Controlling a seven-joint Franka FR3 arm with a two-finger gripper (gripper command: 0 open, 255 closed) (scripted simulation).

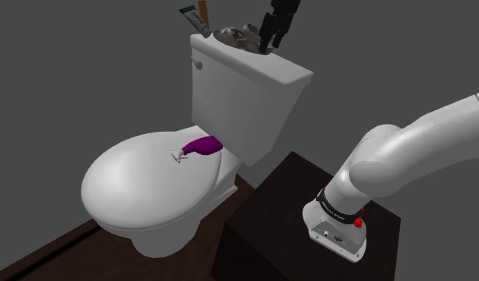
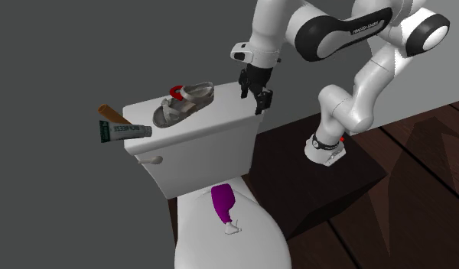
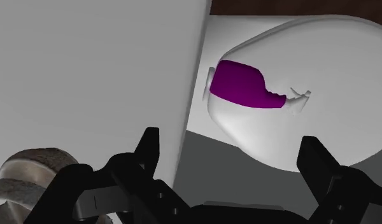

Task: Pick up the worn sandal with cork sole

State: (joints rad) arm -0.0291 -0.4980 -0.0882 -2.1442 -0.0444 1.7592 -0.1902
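The second exterior view gave the plainest look at the worn grey strapped sandal (image 2: pixel 182 104) with a grey-brown sole. It lay flat near the middle of the white toilet tank lid (image 2: pixel 228 122), with a small red thing (image 2: pixel 174 90) partly hidden behind it. At the lid's end on that view's left, a green-and-white squeeze tube (image 2: pixel 125 131) and a brown cylinder (image 2: pixel 109 113) stuck out past the edge. The all-black two-finger gripper (image 2: pixel 255 98) hung over the lid's opposite end, apart from the sandal, with bare lid between them.

From the shoulder view the sandal (image 1: pixel 239 36) was foreshortened and partly behind the gripper (image 1: pixel 273 41), so the gap between them could not be judged there. That view did show the dark box stand (image 1: pixel 270 215) just beside the toilet and the purple spray bottle (image 1: pixel 203 147) with a white trigger lying on the closed white toilet seat lid (image 1: pixel 142 191).

The wrist view settled the jaws: the fingers (image 3: pixel 149 147) stood wide apart, clasping nothing. The tank lid's (image 3: pixel 94 76) long edge ran between them, one finger over the lid and the other out past it, above the seat lid (image 3: pixel 336 83) and the spray bottle (image 3: pixel 244 86). The sandal's (image 3: pixel 30 172) rounded end lay outside the gripper (image 3: pixel 231 143), beside the finger over the lid, not between the two.

A plain grey wall (image 2: pixel 60 53) rose close behind the tank.
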